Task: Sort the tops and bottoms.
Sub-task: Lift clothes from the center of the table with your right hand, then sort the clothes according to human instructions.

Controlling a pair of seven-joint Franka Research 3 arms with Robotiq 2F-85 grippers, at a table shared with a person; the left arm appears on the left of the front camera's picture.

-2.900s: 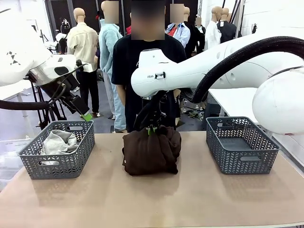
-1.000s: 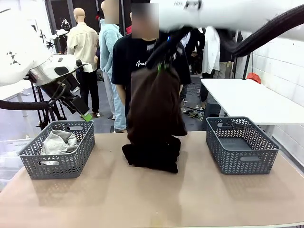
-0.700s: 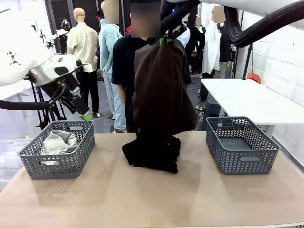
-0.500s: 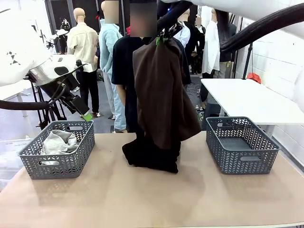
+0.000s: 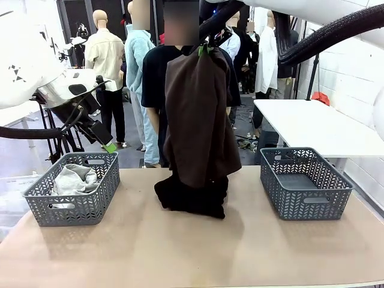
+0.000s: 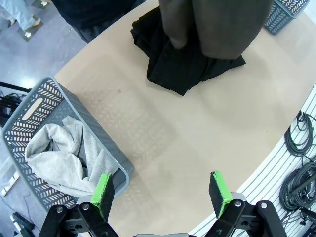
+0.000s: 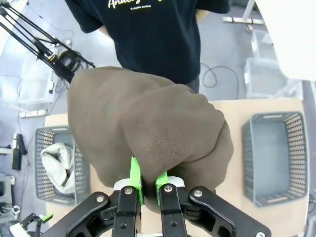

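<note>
Beige table [image 5: 180, 252] is lying nearest me, with a grey basket at each end. My left gripper [image 6: 161, 185] is hovering over the left basket [image 5: 90, 207] with its green pads wide apart, gripping nothing. A light grey garment [image 5: 73, 179] is sitting crumpled in that basket. The right basket [image 5: 306, 204] is showing nothing inside.

Farther in, at the middle of the table, the black garments [image 5: 192, 195] are lying in a heap. Above them my right gripper [image 7: 145, 185] is pinching shut on a fold of the brown garment [image 5: 198, 120], which is dangling full length. Its hem is hanging right at the heap, and I cannot tell whether they are touching.

I am judging the brown cloth as soft, limp and light (it is draping with no stiffness at all), so it is going to swing and trail behind any sideways move. A pinch on a thick bunched fold, like this one, should be holding better than a single layer, which could be sliding out of the pads.

The heap below may be catching the hem and dragging along. Each basket rim is needing clearance. Beyond the table a person [image 5: 157, 78] is standing close behind the hanging cloth.
</note>
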